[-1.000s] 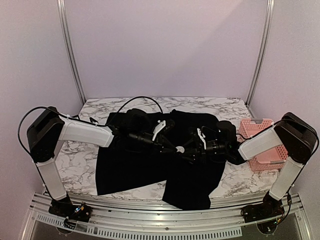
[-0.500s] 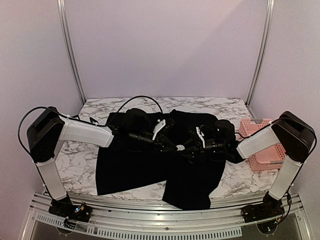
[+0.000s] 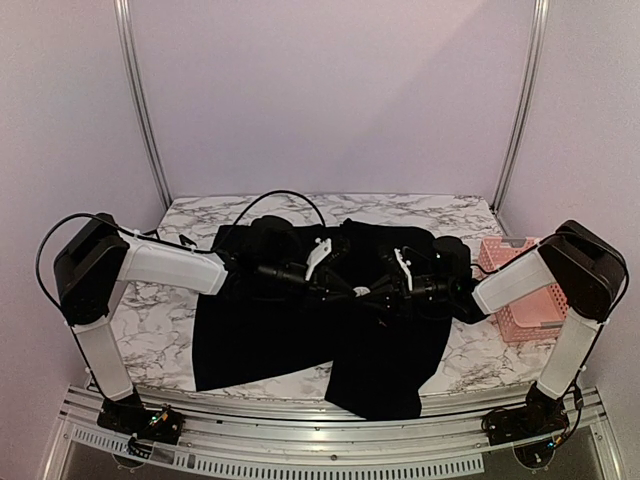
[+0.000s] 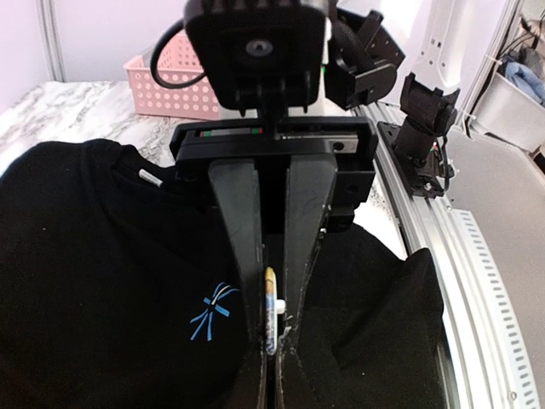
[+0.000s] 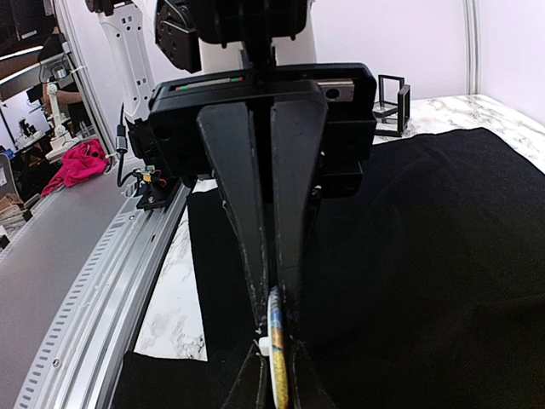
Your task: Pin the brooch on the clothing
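Black fabric covers the middle of the marble bench: one T-shirt, lying flat, one sleeve hanging over the near edge.

Item count:
- One light-blue starburst mark on the shirt front.
- One brooch, seen edge-on as a thin yellow-and-blue strip with a white part.
- One pink basket at the right edge of the bench, a little apart from the shirt.
- Two arms, each with one pincer.

Pincer state:
- Left pincer: fingers pressed together, pinching the brooch.
- Right pincer: fingers drawn in on either side of the brooch, pinching it from the opposite end.

Both pincers meet tip to tip over the shirt front. The brooch sits between them, just beside the starburst mark.

Change against the frame one second earlier:
- The right pincer has moved slightly up the bench, and its fingers have closed from a spread position.
- The left arm, shirt and basket are unchanged.
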You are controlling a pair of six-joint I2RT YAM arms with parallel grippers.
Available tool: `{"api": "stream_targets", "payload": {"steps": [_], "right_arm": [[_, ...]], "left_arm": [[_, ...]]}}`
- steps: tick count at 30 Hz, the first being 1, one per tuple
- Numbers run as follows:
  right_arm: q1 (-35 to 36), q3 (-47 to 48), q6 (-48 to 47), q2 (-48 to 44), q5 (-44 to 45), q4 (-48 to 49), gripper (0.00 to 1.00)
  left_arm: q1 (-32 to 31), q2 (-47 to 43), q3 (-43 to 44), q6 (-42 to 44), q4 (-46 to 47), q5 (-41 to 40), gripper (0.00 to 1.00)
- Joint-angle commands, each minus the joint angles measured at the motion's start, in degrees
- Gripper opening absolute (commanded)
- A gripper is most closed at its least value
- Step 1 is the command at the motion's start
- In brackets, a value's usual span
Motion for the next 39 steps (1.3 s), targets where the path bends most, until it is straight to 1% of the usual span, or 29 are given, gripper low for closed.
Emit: {"api": "stream_targets", "payload": {"steps": [1,13,16,18,27,31,39], "right_arm": [[-2.0,1.9,3.4,1.6,1.7,-0.3,0.07],[-3.6,1.5,6.9,2.4,3.3,0.2,0.06],[-3.9,0.2,6.8,1.6,4.3,1.6,0.08],[-4.0,-0.8,6.8,1.2,4.8,2.5,0.11],[-4.1,-1.5,7.0,0.7,4.6,3.0,0.12],[-4.1,-3.3,6.7,0.1,4.8,5.4,0.14],[-4.1,-3.0,6.2,-0.3,4.6,4.9,0.16]], "left_arm": [[-2.1,-1.3,-0.6,5.8,-0.3,0.3,0.00],[-2.8,-2.7,-1.9,10.0,-0.8,-1.2,0.00],[-2.7,-2.7,-2.0,11.1,-2.0,-1.2,0.00],[-2.7,-2.7,-2.3,11.1,-2.1,-1.3,0.00],[-2.7,-2.6,-2.3,10.6,-1.8,-1.7,0.00],[-2.6,-2.7,-2.4,9.6,-1.6,-2.1,0.00],[-2.6,-2.7,-2.8,9.4,-0.6,-2.1,0.00]]}}
